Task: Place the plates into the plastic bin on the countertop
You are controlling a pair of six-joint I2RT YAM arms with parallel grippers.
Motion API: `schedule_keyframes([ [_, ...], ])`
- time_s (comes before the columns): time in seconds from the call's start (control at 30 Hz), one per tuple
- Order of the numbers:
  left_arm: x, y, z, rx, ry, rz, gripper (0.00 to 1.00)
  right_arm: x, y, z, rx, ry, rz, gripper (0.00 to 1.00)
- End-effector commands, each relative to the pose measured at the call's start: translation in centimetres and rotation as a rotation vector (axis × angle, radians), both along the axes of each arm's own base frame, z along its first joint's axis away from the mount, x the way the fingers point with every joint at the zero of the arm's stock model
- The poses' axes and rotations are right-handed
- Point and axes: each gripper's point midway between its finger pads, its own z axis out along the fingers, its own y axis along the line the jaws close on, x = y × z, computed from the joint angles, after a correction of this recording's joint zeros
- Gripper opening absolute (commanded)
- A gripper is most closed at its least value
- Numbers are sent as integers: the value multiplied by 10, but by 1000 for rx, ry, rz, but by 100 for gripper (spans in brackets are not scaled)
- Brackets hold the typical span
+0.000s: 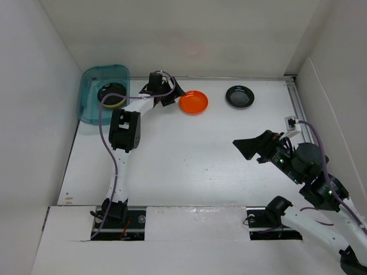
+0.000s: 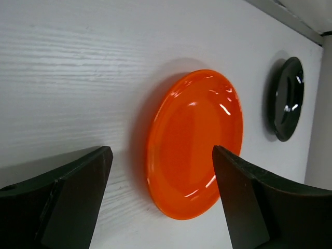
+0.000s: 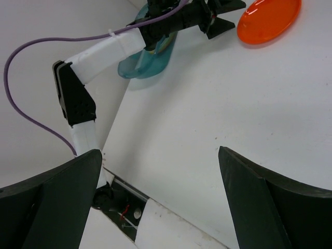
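Left gripper (image 1: 174,96), jaws released and empty, beside an orange plate (image 1: 194,102) just right of the bin (image 1: 92,86); black plate (image 1: 239,96) farther right. Inside the bin, stacked plates (image 1: 112,93). Right gripper (image 3: 161,155), likewise spread and empty, well right of the bin.

Gloss, grain and see-through plastic
The orange plate (image 2: 194,142) and the black plate (image 2: 288,98) are smooth and glossy, catching bright highlights. The white countertop (image 2: 78,62) is matt with a fine ridged grain, and the plastic bin (image 1: 92,80) is smooth, translucent teal.
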Motion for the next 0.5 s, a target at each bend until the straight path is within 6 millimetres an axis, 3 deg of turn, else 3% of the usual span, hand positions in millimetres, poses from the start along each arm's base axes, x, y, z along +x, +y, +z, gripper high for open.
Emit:
schedule_keyframes([
  [0.0, -10, -9, -23, -16, 71, -42, 77, 3, -1, 11, 28, -34, -12, 100],
  [0.07, -13, -13, -37, -31, 101, -55, 69, 3, -1, 11, 28, -34, -12, 100],
  [0.13, -10, -17, -36, -53, 96, -69, 59, 5, 1, 9, 22, -27, -12, 100],
  [0.17, -12, -18, -41, -57, 106, -76, 48, 5, 1, 9, 22, -27, -12, 100],
  [0.3, -13, -19, -52, -58, 127, -82, 30, 5, 1, 9, 22, -27, -12, 100],
  [0.37, -13, -19, -52, -58, 127, -82, 22, 5, 1, 12, 28, -34, -12, 100],
  [0.43, -14, -19, -51, -56, 139, -82, 0, 5, 1, 12, 28, -34, -12, 100],
  [0.47, -15, -19, -42, -58, 128, -82, 0, 5, 1, 12, 28, -34, -12, 100],
])
